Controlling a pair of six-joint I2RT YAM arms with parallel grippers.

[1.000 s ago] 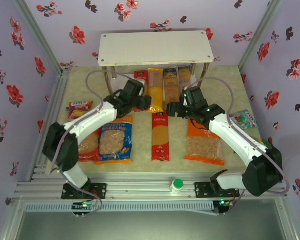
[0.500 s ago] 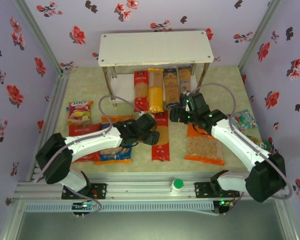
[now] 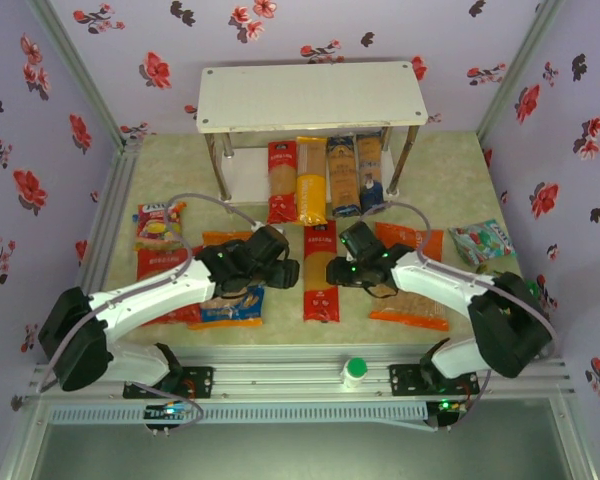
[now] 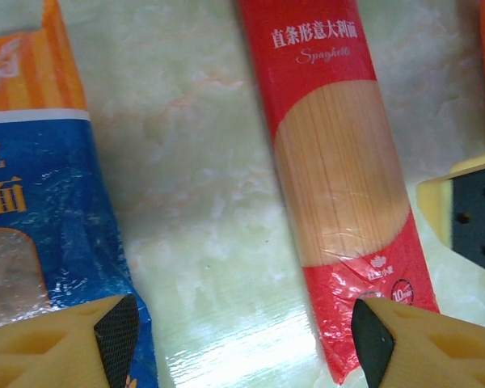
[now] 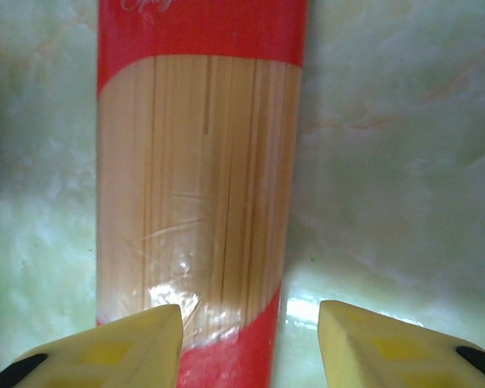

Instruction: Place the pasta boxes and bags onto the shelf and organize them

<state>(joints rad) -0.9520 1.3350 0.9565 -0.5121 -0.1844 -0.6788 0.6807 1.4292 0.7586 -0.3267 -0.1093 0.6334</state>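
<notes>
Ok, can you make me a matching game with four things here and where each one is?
Things:
1. yellow spaghetti pack
2. orange bag
3. small teal packet
4. red-and-yellow snack packet

Places:
A. far left of the table
B. lying partly under the right arm
C. poking out from under the top board of the shelf
D. far right of the table

Pairs: 1-C, 2-B, 3-D, 4-A.
</notes>
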